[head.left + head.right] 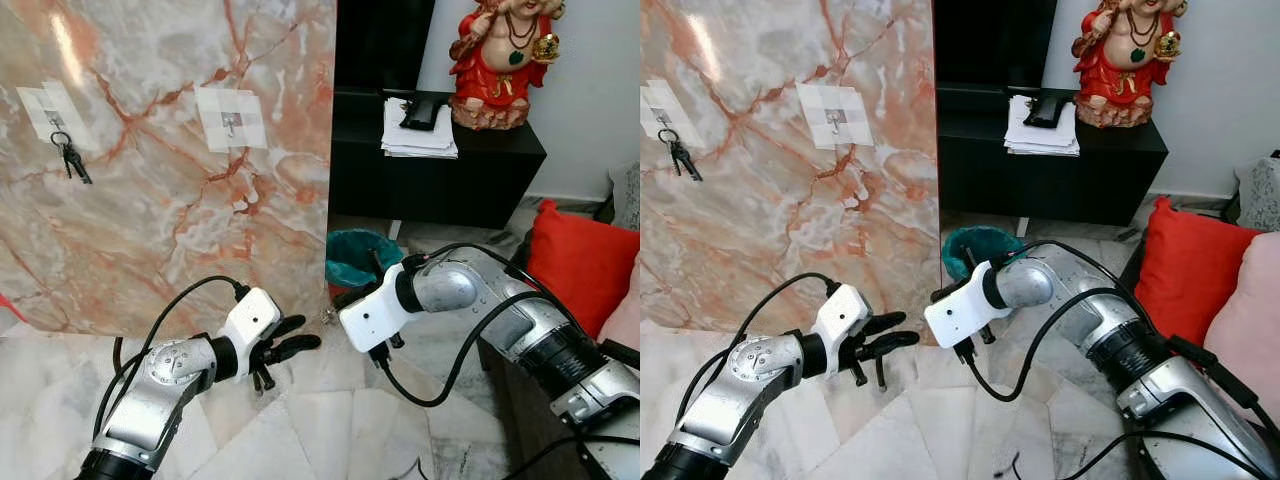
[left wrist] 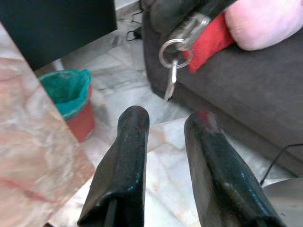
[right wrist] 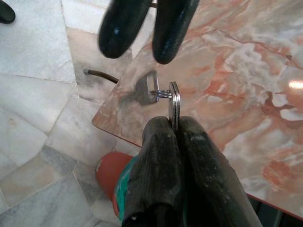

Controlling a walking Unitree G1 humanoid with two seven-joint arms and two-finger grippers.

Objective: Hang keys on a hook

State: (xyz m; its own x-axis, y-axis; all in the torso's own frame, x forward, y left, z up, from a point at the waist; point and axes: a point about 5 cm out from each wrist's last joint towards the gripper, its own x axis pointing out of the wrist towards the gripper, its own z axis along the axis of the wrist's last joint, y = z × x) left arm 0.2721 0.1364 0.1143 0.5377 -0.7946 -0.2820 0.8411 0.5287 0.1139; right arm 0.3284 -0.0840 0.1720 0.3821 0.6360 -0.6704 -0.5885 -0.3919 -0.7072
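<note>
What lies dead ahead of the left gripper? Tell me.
The left gripper, fingers apart, points at the silver key ring with its key pinched in the right gripper. That comes first, though depth is uncertain.

I am viewing a pale marble-tiled floor [image 1: 330, 420] carrying a tall pink-veined marble panel [image 1: 170, 170] standing upright. A red bin lined with a teal bag [image 1: 358, 258] is sitting on the floor just beside the panel's edge. A low black cabinet [image 1: 440, 170] is bearing a stack of white papers [image 1: 418, 132] and a red figurine [image 1: 505, 60].
</note>
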